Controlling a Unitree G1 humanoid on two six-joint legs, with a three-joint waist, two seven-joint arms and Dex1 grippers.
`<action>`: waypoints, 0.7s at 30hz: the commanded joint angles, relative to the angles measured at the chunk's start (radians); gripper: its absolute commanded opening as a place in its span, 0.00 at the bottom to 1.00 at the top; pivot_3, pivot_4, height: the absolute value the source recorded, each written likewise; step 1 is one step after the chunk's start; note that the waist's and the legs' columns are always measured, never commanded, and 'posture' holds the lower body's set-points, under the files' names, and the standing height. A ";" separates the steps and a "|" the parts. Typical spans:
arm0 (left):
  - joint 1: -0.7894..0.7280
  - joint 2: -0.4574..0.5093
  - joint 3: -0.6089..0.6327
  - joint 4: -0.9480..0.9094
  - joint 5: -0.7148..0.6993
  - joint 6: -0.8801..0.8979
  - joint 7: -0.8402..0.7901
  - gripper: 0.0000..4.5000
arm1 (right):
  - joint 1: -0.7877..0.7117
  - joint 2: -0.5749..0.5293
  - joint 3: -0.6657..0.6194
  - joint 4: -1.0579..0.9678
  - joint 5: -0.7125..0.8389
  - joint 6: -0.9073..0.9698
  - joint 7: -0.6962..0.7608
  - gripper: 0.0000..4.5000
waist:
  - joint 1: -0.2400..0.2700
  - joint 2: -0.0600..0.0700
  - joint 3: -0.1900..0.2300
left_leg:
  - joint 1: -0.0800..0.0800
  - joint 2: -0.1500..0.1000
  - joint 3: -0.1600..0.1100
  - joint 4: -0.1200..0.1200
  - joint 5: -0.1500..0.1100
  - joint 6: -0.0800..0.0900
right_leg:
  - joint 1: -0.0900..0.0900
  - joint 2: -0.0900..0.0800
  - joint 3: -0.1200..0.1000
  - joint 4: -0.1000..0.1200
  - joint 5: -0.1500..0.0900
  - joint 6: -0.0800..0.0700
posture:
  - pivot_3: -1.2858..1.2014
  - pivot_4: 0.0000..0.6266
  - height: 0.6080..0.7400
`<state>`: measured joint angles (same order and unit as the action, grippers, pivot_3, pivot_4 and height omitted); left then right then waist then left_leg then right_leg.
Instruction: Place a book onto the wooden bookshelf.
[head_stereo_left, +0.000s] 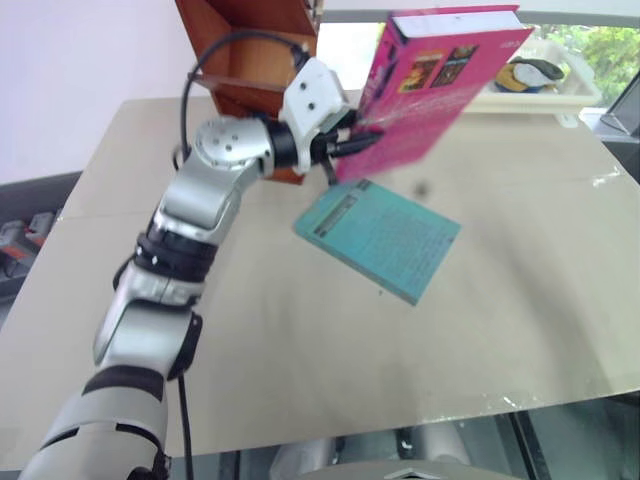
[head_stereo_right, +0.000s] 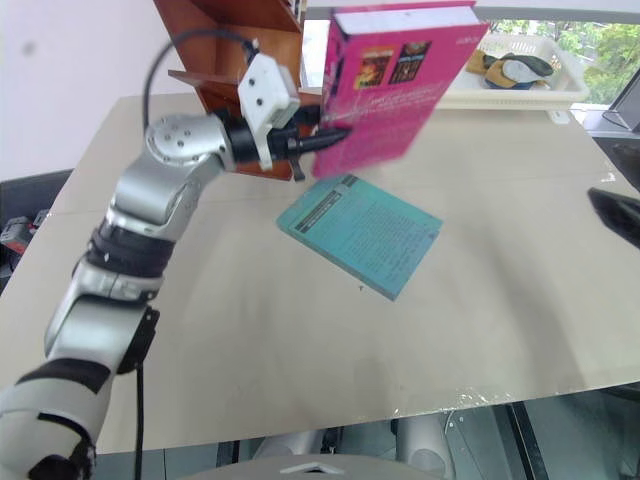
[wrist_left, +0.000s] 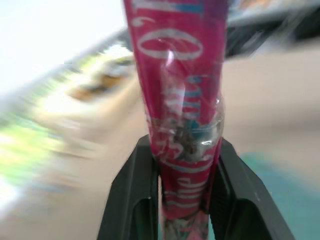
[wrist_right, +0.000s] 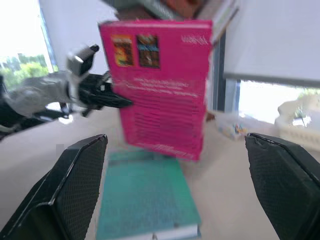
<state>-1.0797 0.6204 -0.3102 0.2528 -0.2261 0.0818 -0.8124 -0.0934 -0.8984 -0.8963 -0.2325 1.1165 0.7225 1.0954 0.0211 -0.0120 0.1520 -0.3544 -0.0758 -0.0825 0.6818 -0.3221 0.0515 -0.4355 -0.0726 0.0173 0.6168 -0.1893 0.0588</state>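
The right end effector (wrist_right: 177, 200) has its two black fingers spread wide, with nothing between them, pointing across the beige worktop (head_stereo_left: 300, 350) toward the books. Just beyond those open fingers a thinner teal book (head_stereo_left: 378, 238) lies flat on the worktop, cover up and turned at an angle to the worktop's edge. Above the teal book and clear of it, the left end effector (head_stereo_left: 350, 143) is pressed together on the book (head_stereo_left: 435, 85), pinching the thick pink paperback by the lower part of its spine edge; the left wrist view shows a black finger (wrist_left: 135, 200) on each side of the pink, plastic-wrapped spine. The book stands roughly upright in the air, leaning a little, its back cover with two small dark pictures and lines of text toward the head camera and its white page edges on top. It rises up and away from the left end effector, well off the worktop. Directly behind the left end effector, at the far left of the worktop, stands the wooden bookshelf (head_stereo_left: 250, 45), its reddish-brown slanted panels just beside the held book; whether the two touch cannot be told. Farther back, beyond the book on the right-hand side, a white plastic basket tray (head_stereo_left: 575, 92) sits at the worktop's far edge before a window, holding small items too indistinct to name.
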 joint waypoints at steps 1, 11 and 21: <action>-0.125 0.034 0.003 0.180 0.210 -0.311 0.013 0.16 | -0.017 -0.039 -0.054 0.049 0.088 0.027 0.038 1.00 | -0.002 0.000 0.000 | -0.001 0.000 0.000 0.000 0.000 0.000 | -0.001 0.000 0.000 0.000 0.000 0.000 | 0.52 0.24 1.00; -0.390 0.148 -0.049 0.527 0.605 -0.699 0.191 0.16 | -0.033 -0.041 -0.055 0.156 0.132 0.026 0.101 1.00 | -0.009 -0.001 0.002 | -0.013 -0.001 0.000 0.003 0.000 0.001 | -0.013 -0.001 -0.001 0.005 0.000 0.000 | 0.52 0.24 1.00; -0.363 0.096 0.024 0.501 0.532 -0.692 0.111 0.16 | -0.070 -0.047 -0.014 0.194 0.102 -0.011 0.121 1.00 | -0.007 -0.002 0.005 | -0.012 -0.001 0.002 0.004 -0.001 0.003 | -0.013 0.001 -0.001 0.009 0.000 0.001 | 0.52 0.24 1.00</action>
<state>-1.4496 0.7208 -0.3132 0.7884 0.3392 -0.6178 -0.6825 -0.1488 -0.9307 -0.8964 -0.0376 1.2151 0.7342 1.2048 0.0144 -0.0141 0.1565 -0.3663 -0.0778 -0.0809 0.6863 -0.3231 0.0541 -0.4486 -0.0717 0.0160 0.6257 -0.1891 0.0595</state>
